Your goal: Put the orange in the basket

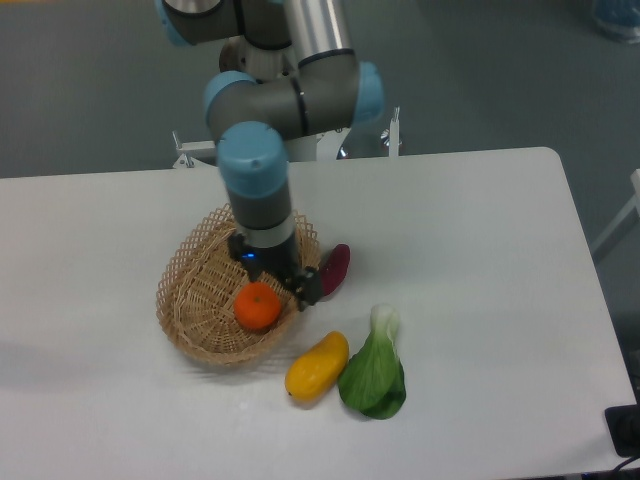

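On the white table (470,230), left of centre, sits the wicker basket (195,300), with the UR5e arm (262,190) reaching down over its right rim. Gripper (297,288) hangs just right of the orange (258,306), fingers holding nothing; how wide they are parted, cannot tell. Orange rests inside basket, on the near-right floor. Task looks done; only retreat left. Outside, near right: bok choy (374,370), mango (316,366), purple sweet potato (333,268).
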Robot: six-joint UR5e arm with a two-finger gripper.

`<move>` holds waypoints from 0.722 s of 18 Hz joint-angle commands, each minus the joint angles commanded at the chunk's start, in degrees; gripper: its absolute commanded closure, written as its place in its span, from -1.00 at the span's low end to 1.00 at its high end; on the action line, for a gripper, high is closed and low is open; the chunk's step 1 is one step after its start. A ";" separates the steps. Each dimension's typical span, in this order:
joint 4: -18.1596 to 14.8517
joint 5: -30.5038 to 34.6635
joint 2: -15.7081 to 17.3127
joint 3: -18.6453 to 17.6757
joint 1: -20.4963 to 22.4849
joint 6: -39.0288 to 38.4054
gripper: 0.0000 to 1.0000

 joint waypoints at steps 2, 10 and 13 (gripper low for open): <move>-0.09 0.00 0.00 0.00 2.98 2.64 -1.00; -0.53 -2.80 -4.47 7.38 16.96 12.92 -1.00; -0.44 -4.65 -5.62 8.52 20.04 15.13 -1.00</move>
